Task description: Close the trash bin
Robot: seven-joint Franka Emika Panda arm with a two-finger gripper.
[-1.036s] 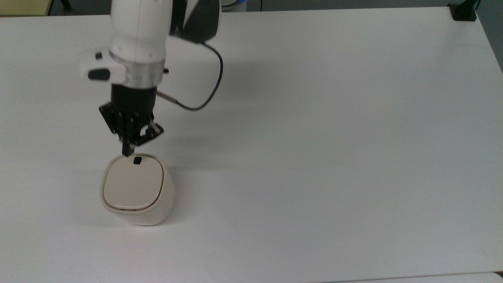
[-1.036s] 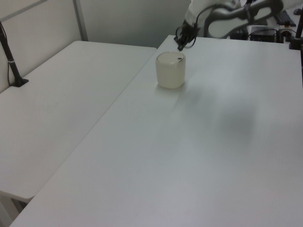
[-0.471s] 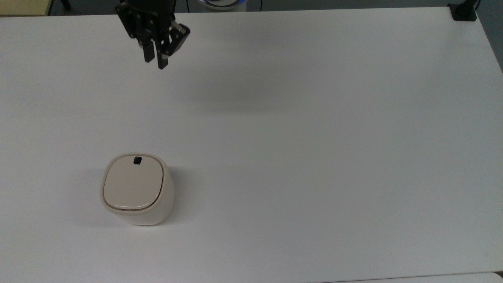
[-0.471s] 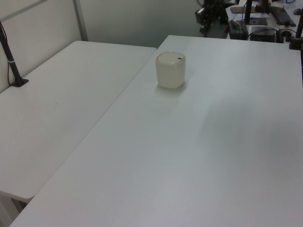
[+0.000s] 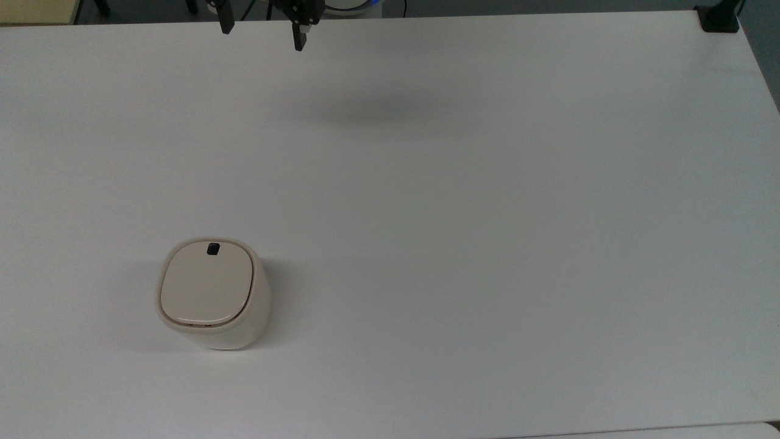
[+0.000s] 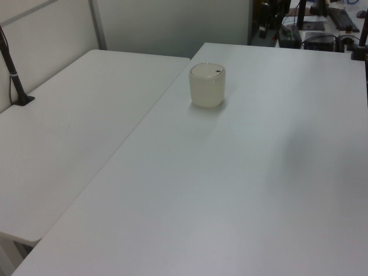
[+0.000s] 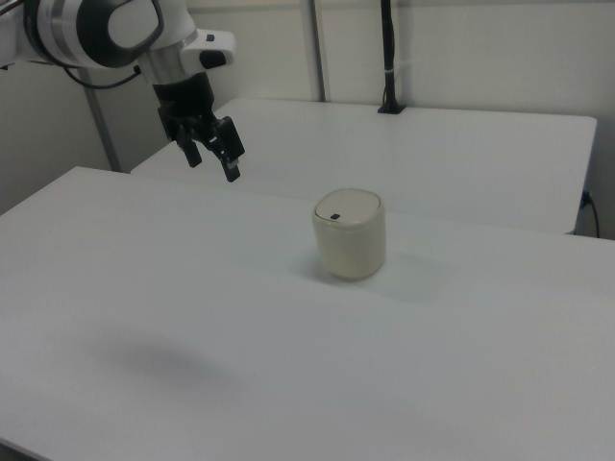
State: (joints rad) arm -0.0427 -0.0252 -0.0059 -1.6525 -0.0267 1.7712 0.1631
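Observation:
The trash bin [image 5: 213, 292] is a small cream-white tub standing on the white table [image 5: 487, 213], at the top view's lower left. Its beige lid [image 5: 206, 286] lies flat and flush on the rim, with the black latch [image 5: 212, 248] at its far edge. The trash bin [image 6: 207, 85] also stands in the left view, and the trash bin [image 7: 350, 235] in the right view. My gripper [image 5: 262, 40] hangs open at the top view's upper edge, far from the bin. In the right view the gripper [image 7: 211, 163] is raised well above the table, left of the bin, holding nothing.
A black clamp [image 5: 719, 18] sits on the table's far right corner in the top view. A second white table [image 6: 69, 126] adjoins in the left view, with a black post [image 6: 11, 63] on it. A dark pole [image 7: 388, 58] stands behind the bin in the right view.
The gripper has moved away from the latch, risen and drawn back toward the table's far edge. Its fingers have spread from shut to wide open. The bin has not moved.

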